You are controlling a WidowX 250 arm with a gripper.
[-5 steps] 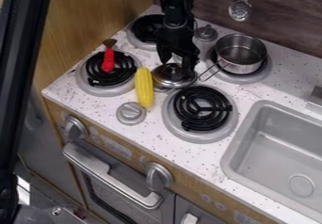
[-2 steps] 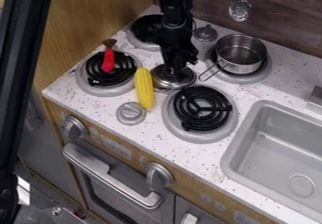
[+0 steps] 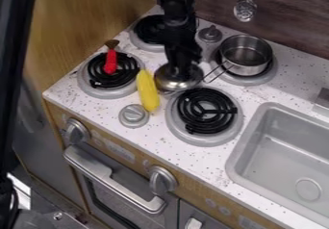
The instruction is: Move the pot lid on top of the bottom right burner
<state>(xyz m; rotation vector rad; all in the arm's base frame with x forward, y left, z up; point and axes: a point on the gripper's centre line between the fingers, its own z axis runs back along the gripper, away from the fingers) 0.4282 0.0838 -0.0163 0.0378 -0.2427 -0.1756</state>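
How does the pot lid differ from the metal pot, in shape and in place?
The pot lid is shallow, while the metal pot has tall walls. The pot stands on the back right burner; the lid is beside the yellow corn, under the gripper. Both are round and silvery.

4 burners (image 3: 206, 109), 2 ctr-top knobs (image 3: 133, 116), 1 ea.: pot (image 3: 244, 68), lid (image 3: 168, 84), corn (image 3: 147, 92), brush (image 3: 111, 62), skimmer (image 3: 245, 10), sink (image 3: 283, 151).
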